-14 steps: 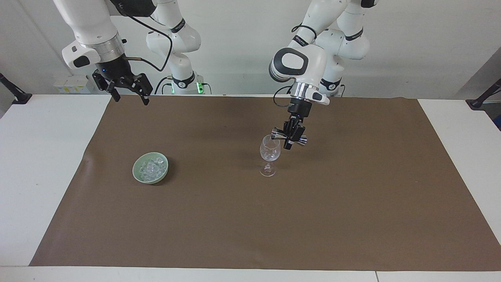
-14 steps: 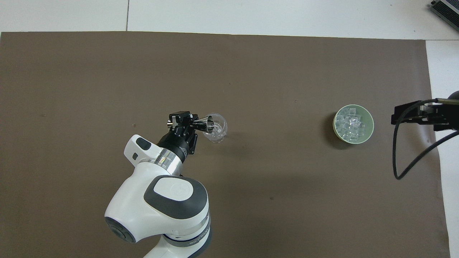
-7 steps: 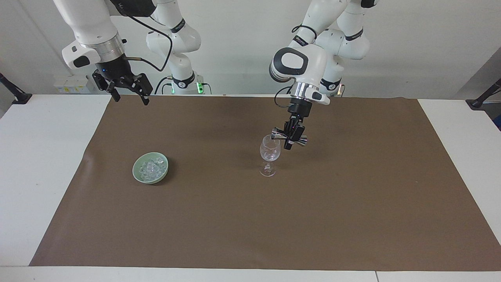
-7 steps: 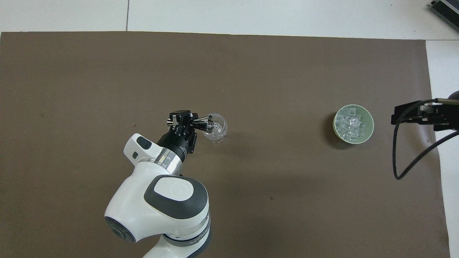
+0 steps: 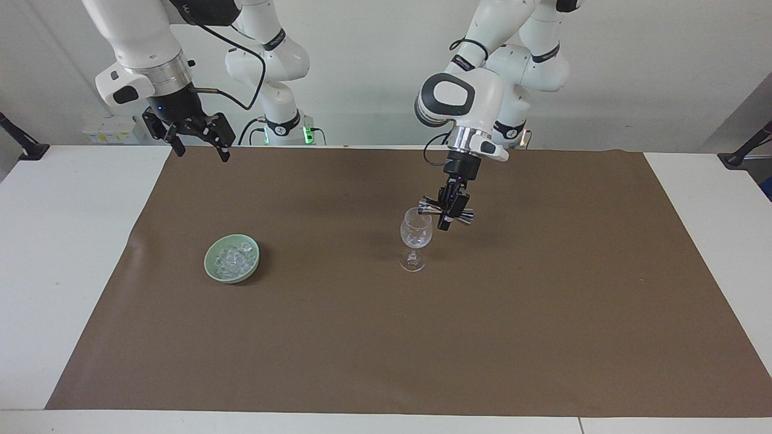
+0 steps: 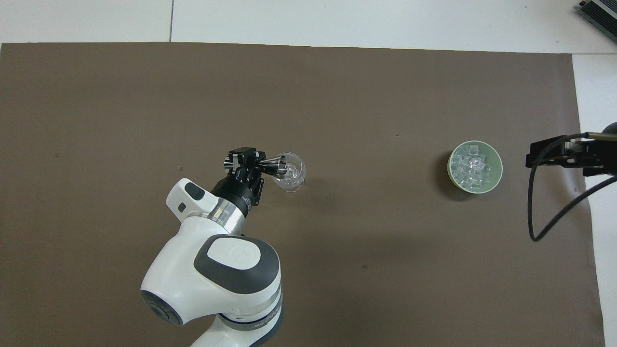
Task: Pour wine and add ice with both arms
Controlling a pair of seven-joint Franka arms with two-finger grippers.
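Observation:
A clear stemmed wine glass [image 5: 415, 238] stands upright mid-mat; it also shows in the overhead view [image 6: 291, 176]. My left gripper [image 5: 449, 212] is shut on a silver double-cone jigger [image 5: 429, 208], tipped on its side with its mouth at the glass rim; the jigger also shows in the overhead view [image 6: 272, 166], held by the left gripper [image 6: 245, 166]. Clear ice chunks [image 5: 232, 259] fill a pale green bowl [image 5: 212, 269] toward the right arm's end; the ice [image 6: 471, 167] and bowl [image 6: 496, 177] also show from overhead. My right gripper [image 5: 194, 140] waits open, raised over the mat's edge by its base, and shows in the overhead view [image 6: 554, 156].
A brown mat [image 5: 543, 313] covers the white table [image 5: 54, 241]. A black cable [image 6: 535, 212] hangs from the right wrist. Black clamps [image 5: 21, 144] sit at the table's corners near the robots.
The left gripper has not moved, with the jigger still tipped at the glass rim. The right arm has not moved.

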